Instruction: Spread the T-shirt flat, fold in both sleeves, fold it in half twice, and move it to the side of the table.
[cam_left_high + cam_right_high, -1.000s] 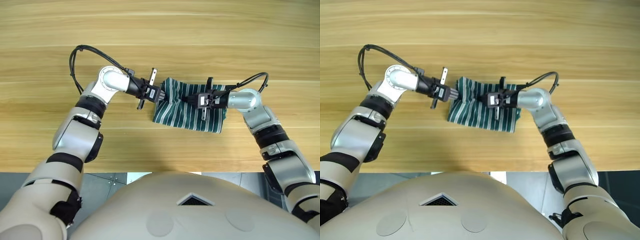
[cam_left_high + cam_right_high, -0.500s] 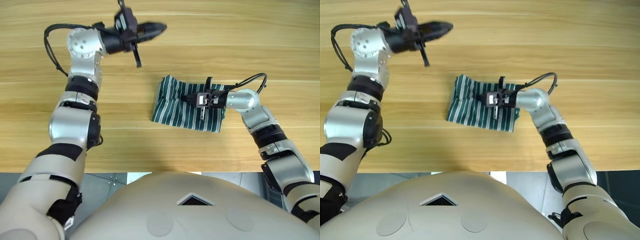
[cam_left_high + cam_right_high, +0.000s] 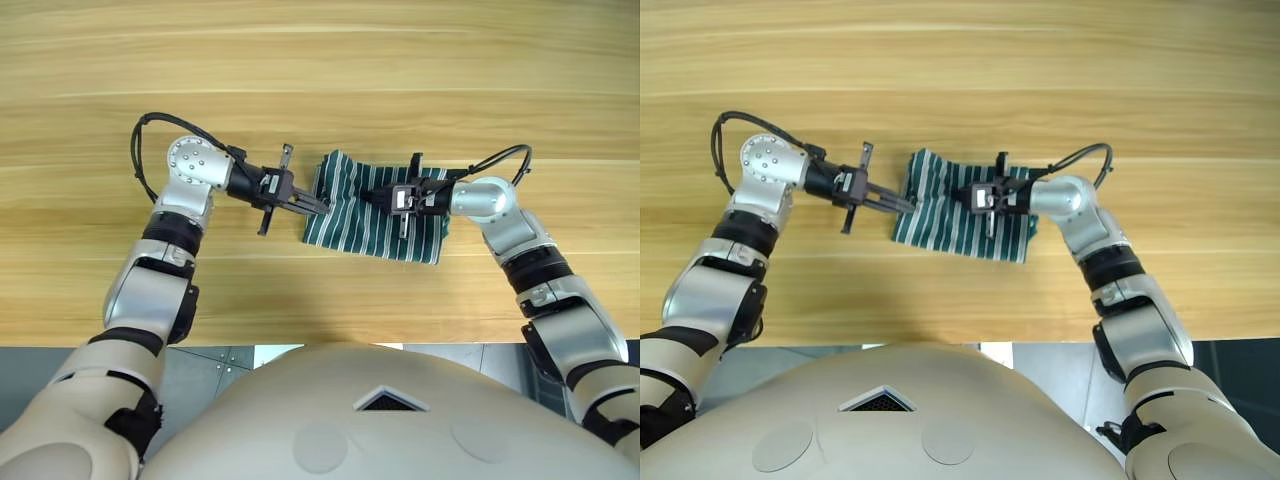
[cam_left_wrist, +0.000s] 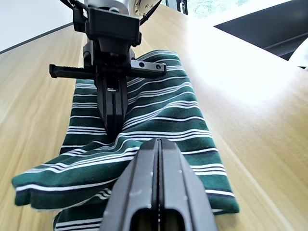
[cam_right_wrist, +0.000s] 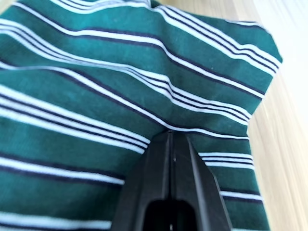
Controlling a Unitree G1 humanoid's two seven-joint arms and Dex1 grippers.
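The green striped T-shirt [image 3: 345, 218] lies folded into a small rectangle on the wooden table [image 3: 320, 80], in front of me. My left gripper [image 3: 322, 205] is shut, its tip just above the shirt's left edge [image 4: 158, 142]. My right gripper [image 3: 368, 197] is also shut and presses its tip down on the top of the shirt [image 5: 169, 132], where creases in the cloth [image 5: 96, 72] run together. The left wrist view shows the right gripper [image 4: 114, 130] standing on the fabric [image 4: 159, 103] just beyond the left gripper.
Bare wooden tabletop [image 3: 1140, 80] stretches far beyond and to both sides of the shirt. The table's near edge [image 3: 300, 343] runs close in front of me, with dark floor below it.
The left arm, which had swung up and away to the far left half a second ago, is back low at the shirt's left edge. The right gripper stayed on the shirt.
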